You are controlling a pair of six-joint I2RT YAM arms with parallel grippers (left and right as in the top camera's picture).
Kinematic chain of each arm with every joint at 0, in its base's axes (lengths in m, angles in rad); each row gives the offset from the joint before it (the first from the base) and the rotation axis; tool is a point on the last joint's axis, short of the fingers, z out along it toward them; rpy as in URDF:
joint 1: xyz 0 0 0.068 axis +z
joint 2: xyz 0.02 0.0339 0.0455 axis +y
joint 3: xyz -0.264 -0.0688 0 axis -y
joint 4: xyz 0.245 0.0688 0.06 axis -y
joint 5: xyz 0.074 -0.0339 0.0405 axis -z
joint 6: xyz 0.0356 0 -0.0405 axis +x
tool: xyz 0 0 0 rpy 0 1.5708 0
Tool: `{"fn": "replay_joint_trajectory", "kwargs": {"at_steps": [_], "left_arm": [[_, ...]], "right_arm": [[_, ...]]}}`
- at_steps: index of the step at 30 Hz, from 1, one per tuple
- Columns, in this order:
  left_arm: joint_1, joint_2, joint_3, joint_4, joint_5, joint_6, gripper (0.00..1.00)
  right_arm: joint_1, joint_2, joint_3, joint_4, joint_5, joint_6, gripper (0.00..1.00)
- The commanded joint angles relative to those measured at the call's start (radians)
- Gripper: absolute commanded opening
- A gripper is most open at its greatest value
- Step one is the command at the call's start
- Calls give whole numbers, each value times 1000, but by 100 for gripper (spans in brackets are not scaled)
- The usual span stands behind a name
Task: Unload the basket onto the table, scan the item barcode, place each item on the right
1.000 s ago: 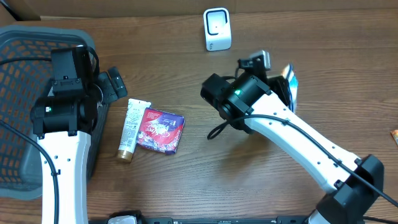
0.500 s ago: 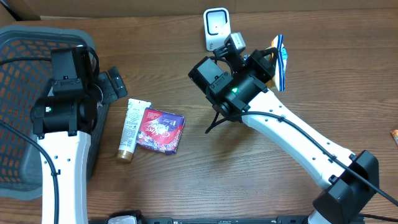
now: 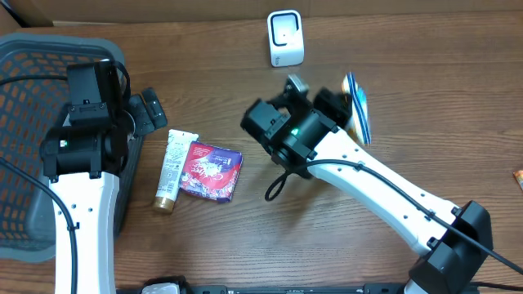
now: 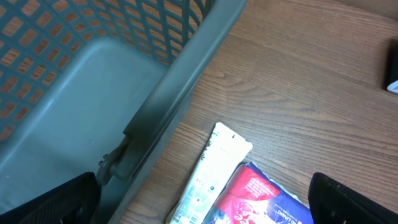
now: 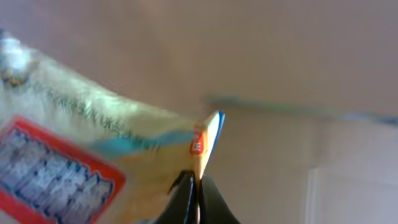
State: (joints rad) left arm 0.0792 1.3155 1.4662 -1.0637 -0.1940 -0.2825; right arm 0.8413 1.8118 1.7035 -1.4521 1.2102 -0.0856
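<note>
My right gripper (image 3: 345,113) is shut on the edge of a flat blue and yellow snack packet (image 3: 358,104), held in the air in front of and to the right of the white scanner (image 3: 285,37). In the right wrist view the black fingertips (image 5: 186,196) pinch the packet (image 5: 93,149), which has a red-bordered label; the gripper (image 5: 198,186) points away from the table. No barcode shows. My left gripper (image 3: 149,110) is open beside the basket, holding nothing; in its wrist view it (image 4: 202,202) hangs over a white tube and a red packet.
A grey mesh basket (image 3: 33,122) (image 4: 93,74) fills the left side. A white tube (image 3: 174,167) (image 4: 208,180) and a red and blue packet (image 3: 211,170) (image 4: 267,199) lie side by side right of it. A small orange thing (image 3: 518,175) sits at the right edge.
The right arm swung the packet up and left to the scanner, then drew it slightly back toward the front while turning its wrist. The left arm has not moved.
</note>
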Motion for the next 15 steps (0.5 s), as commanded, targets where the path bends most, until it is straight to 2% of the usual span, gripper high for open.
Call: {"fn": "replay_joint_trajectory", "kwargs": {"at_steps": [1, 3, 14, 15], "left_arm": [[-1, -8, 13, -3, 11, -10, 100], [-1, -8, 13, -3, 11, -10, 100], [-1, -8, 13, -3, 11, -10, 100], [-1, -8, 13, -3, 11, -10, 100]], "right_arm": [[-32, 8, 18, -178, -290, 478, 4], [-62, 8, 10, -243, -328, 563, 4], [-95, 0, -109, -243, -370, 478, 4], [-91, 0, -114, -243, -382, 478, 8]]}}
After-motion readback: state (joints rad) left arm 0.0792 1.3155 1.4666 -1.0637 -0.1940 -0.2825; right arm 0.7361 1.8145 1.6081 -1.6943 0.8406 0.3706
